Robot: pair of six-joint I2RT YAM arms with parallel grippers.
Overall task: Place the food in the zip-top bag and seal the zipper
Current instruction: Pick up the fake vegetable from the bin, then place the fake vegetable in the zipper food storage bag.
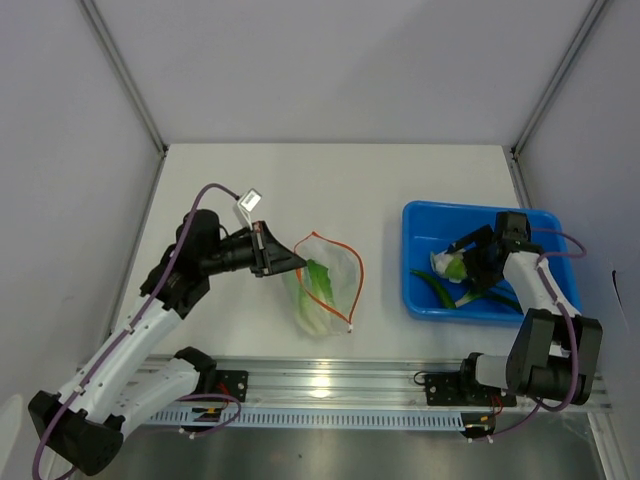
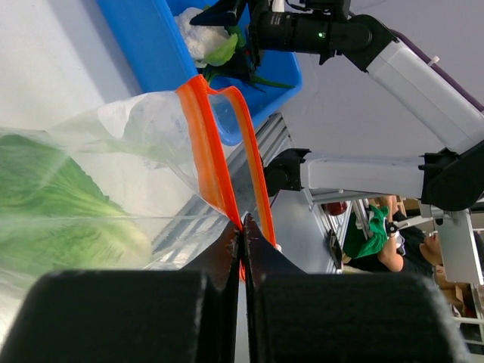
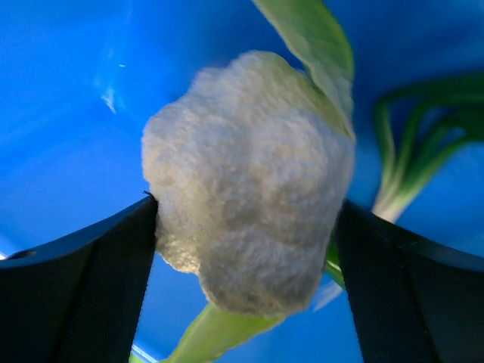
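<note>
The zip-top bag [image 1: 338, 272] lies on the white table, clear and crinkly, with a leafy green piece of food [image 1: 318, 288] inside it. My left gripper [image 1: 298, 262] is shut on the orange-red zipper [image 1: 358, 290] at the bag's left end and holds the mouth up. The left wrist view shows the zipper [image 2: 208, 144] running out of the pinched fingertips of that gripper [image 2: 243, 223], with the bag [image 2: 144, 128] and the leafy piece [image 2: 53, 204] to the left. My right gripper [image 1: 462, 260] reaches into the bin. Its jaws [image 3: 246, 219] stand wide, one finger at each side of a whitish cauliflower head [image 3: 249, 174].
A blue rectangular bin [image 1: 420, 215] sits at the right and holds more green vegetables, among them long dark pieces [image 1: 440, 290] [image 3: 408, 144]. The metal rail [image 1: 330, 385] with both arm bases runs along the near edge. Grey walls enclose the table on three sides.
</note>
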